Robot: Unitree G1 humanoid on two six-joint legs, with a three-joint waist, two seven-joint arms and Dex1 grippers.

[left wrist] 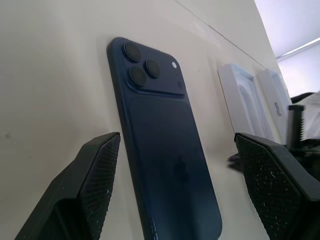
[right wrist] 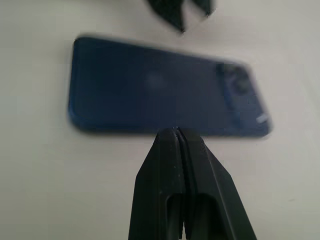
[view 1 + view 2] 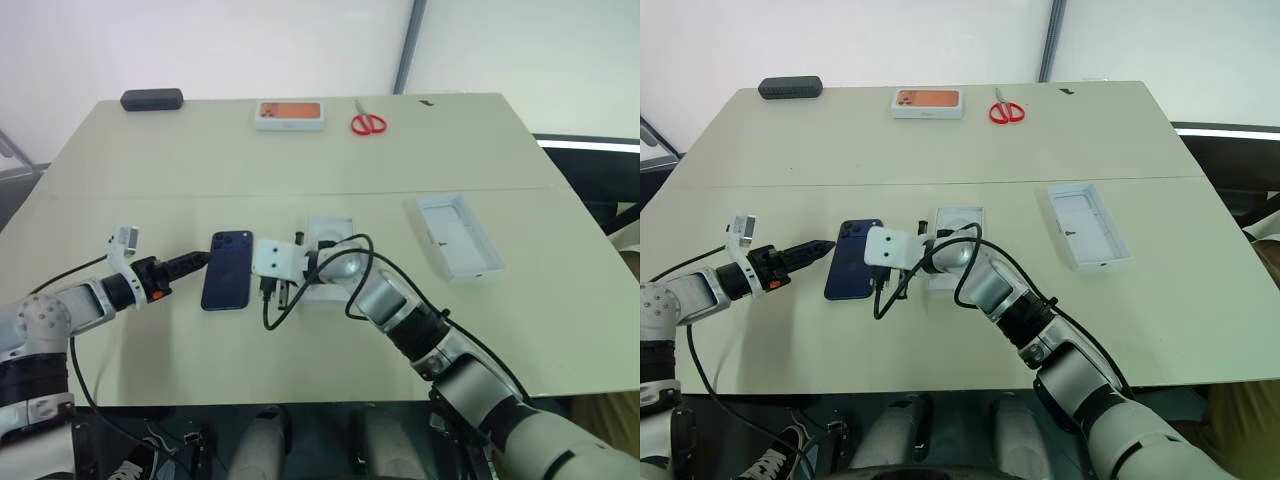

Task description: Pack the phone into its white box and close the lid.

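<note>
Half the white box (image 3: 335, 232) hidden behind the pinched-together right tool (image 2: 176, 131); left tool (image 1: 175, 165) spread beside the phone (image 3: 228, 270).

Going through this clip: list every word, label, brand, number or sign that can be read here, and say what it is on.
Nothing can be read with confidence.
Lid: a short dark print on its side, too small and tilted to read.
White box with an orange picture: any print is too small to read.
Phone: a faint mark on its glossy back, no legible text.
Scissors: no marking to be seen.
</note>
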